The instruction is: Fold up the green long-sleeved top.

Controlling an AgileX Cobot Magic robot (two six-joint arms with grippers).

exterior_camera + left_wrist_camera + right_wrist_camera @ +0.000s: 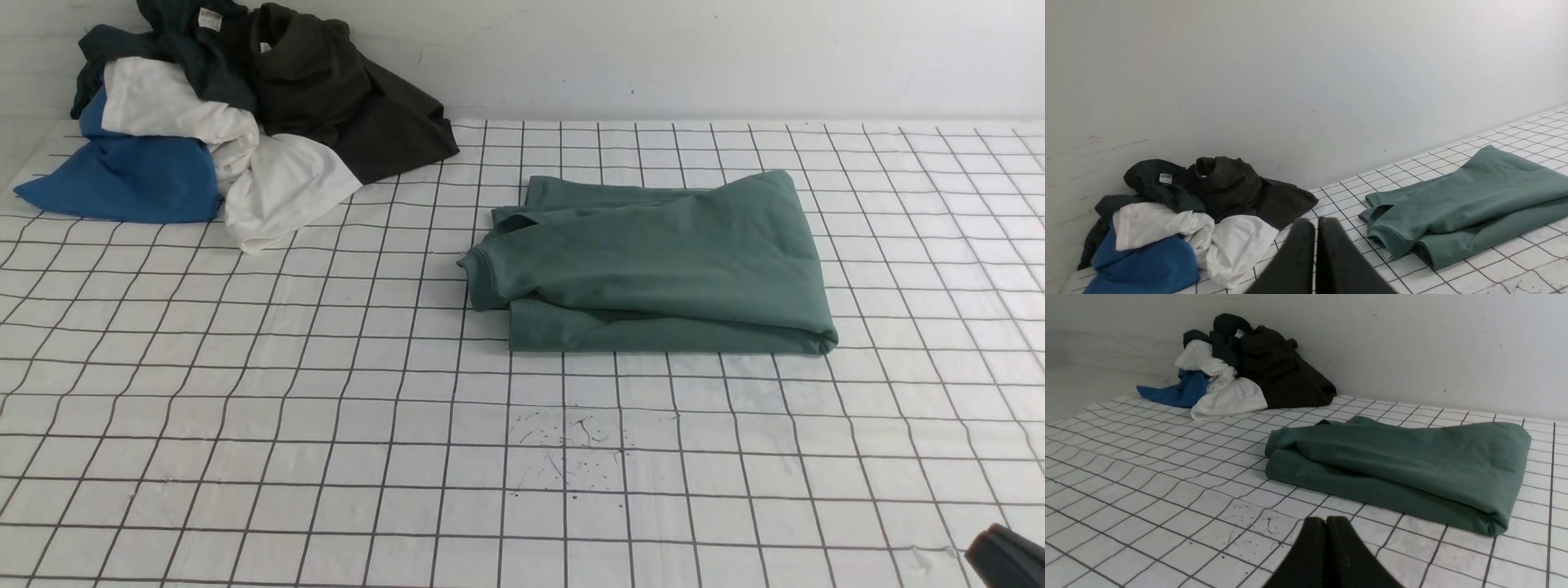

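The green long-sleeved top (653, 261) lies folded into a thick rectangle on the gridded table, a little right of centre, its ribbed neck at the left end. It also shows in the left wrist view (1470, 200) and in the right wrist view (1404, 465). My left gripper (1316, 222) is shut and empty, held back from the top and out of the front view. My right gripper (1326, 520) is shut with nothing in it, well short of the top's near edge; only a dark tip (1008, 555) of it shows at the front view's bottom right corner.
A heap of other clothes (220, 122), blue, white and dark, sits at the table's far left corner against the white wall (653, 57). The gridded cloth (326, 408) carries small dark specks (571, 449) in front of the top.
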